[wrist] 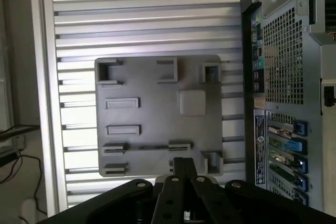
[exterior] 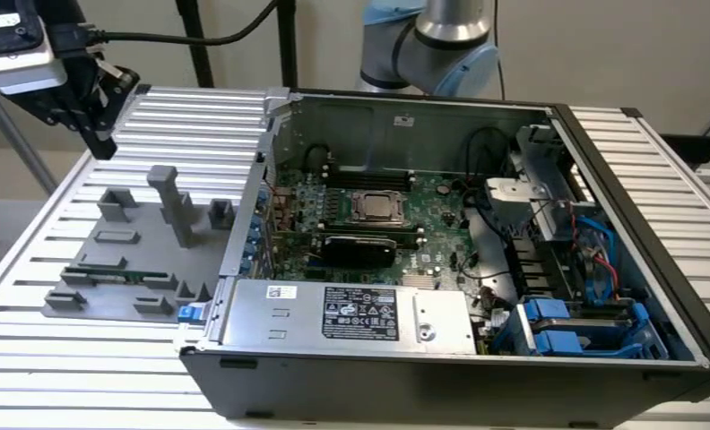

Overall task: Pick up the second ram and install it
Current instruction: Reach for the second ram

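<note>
Exterior view: a slatted table (exterior: 44, 358) carries an open computer case (exterior: 451, 376). A grey fixture (exterior: 134, 255) sits just beside the case, on the exterior view's left. The gripper (exterior: 99, 148) hangs high near the fixture, clenched on nothing. The ram (exterior: 116, 271) stands on its edge in the fixture's holders, well apart from the gripper.

Your arm is a silver-grey metal tube (exterior: 451, 18) with light blue plastic joint caps (exterior: 480, 58). Its black linkage gripper (wrist: 184, 165) has round silver pins (wrist: 139, 184) and carries a white camera box (exterior: 14, 49) with a thick black cable (exterior: 176, 38).
</note>
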Controlling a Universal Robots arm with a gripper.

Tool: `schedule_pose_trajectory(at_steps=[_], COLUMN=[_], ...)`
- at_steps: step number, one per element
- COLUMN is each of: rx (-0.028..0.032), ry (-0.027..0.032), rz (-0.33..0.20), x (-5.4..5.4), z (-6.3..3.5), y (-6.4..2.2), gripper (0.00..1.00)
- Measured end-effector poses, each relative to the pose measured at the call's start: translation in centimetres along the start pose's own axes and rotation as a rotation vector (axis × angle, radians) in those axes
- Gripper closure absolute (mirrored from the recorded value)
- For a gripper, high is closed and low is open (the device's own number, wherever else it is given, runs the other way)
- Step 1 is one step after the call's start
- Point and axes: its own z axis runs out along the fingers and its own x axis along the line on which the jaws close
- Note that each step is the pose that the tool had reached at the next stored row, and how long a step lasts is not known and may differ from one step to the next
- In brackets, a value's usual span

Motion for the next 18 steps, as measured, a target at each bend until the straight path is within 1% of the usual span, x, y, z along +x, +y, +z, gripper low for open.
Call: schedule_pose_trajectory(at_steps=[12,18], rx=[0.0019,0.0021], ry=[-0.0001,0.0001], rz=[0.0,0.0], x=[3.4,3.5], z=[0.57,0.63], y=[-0.26,-0.27], gripper=[1.0,1.0])
